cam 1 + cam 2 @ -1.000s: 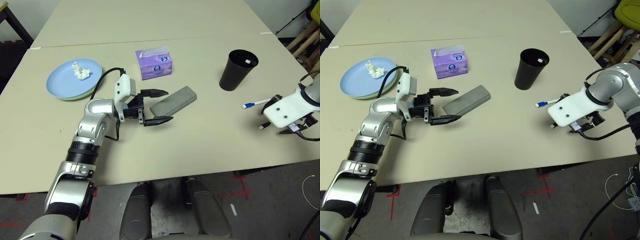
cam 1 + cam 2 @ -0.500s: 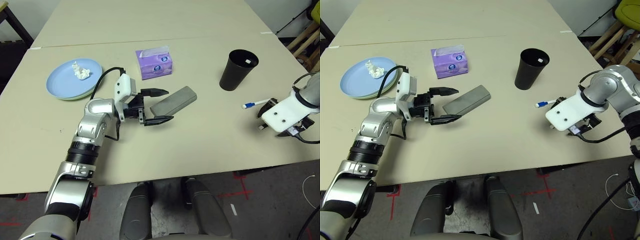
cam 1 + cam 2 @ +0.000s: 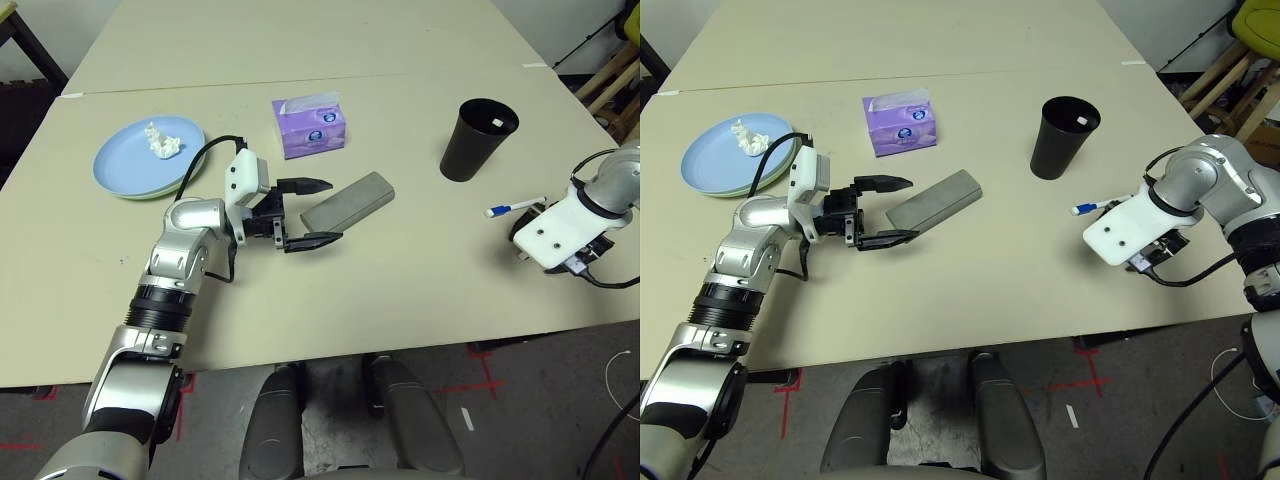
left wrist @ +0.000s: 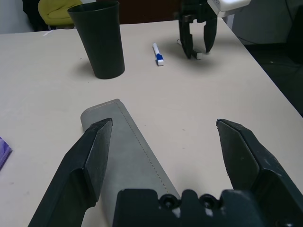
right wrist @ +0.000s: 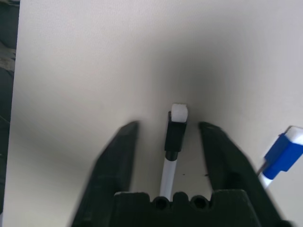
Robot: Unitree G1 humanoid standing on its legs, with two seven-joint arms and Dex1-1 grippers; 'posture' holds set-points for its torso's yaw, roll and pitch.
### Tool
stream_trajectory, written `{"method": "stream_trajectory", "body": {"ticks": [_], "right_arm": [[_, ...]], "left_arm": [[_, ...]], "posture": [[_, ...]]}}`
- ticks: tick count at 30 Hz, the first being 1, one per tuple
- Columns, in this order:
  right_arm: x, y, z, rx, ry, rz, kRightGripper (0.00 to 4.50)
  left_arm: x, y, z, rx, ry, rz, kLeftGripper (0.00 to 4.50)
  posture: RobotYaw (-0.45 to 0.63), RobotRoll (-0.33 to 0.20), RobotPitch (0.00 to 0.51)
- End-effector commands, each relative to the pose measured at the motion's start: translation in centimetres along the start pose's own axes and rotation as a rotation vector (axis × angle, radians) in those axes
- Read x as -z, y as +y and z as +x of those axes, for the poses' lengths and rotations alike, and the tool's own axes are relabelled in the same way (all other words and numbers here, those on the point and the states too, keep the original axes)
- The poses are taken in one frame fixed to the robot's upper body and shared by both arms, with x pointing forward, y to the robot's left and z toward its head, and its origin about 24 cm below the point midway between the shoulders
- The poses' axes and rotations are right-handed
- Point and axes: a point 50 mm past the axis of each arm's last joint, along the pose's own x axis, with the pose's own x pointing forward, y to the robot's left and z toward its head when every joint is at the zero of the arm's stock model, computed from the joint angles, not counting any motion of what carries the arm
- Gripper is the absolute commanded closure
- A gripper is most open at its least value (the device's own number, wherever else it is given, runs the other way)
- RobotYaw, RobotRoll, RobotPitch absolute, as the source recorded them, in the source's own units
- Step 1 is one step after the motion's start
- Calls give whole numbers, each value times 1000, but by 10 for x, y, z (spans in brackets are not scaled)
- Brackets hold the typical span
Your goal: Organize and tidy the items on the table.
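Left gripper [image 3: 333, 211]: level, fingers spread wide, holding nothing.
Case [image 3: 348, 200]: grey, oblong, flat on the table [image 3: 400, 290]; near end reaches in between the spread fingers, close to one of them, contact unclear.
Right gripper [image 5: 168, 125]: pointing down near the table's right edge, fingers partly apart, nothing gripped.
Stick [image 5: 174, 135]: slim, black and white with a white tip, lying between those fingers, a gap on either side.
Pen [image 3: 512, 207]: blue-white, just beside the right gripper, outside its fingers.
Cup [image 3: 477, 138]: black, upright, beyond the pen.
Box [image 3: 309, 126]: purple, beyond the case.
Plates [image 3: 148, 158]: blue on green, far left, crumpled tissue [image 3: 160, 140] on top.
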Motion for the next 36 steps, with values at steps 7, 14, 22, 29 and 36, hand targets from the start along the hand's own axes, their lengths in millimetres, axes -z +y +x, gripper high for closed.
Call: {"method": "stream_trajectory", "body": {"ticks": [7, 14, 22, 29, 36], "right_arm": [[1, 1, -11, 25, -35, 60, 4167], [-30, -19, -47, 259, -596, 373, 4167], [-46, -33, -55, 775, -969, 433, 4167], [-68, -31, -38, 1108, -1263, 732, 4167], [-70, -35, -46, 1394, -1371, 915, 4167]], "left_arm": [[-2, -2, 3, 28, 6, 11, 0], [-2, -3, 5, 50, 8, 12, 0], [0, -3, 8, 56, 8, 11, 0], [0, -3, 7, 55, 10, 13, 0], [1, -3, 8, 58, 12, 12, 0]], "posture": [[95, 0, 233], [81, 0, 220], [70, 0, 218], [57, 0, 215], [52, 0, 212]]}}
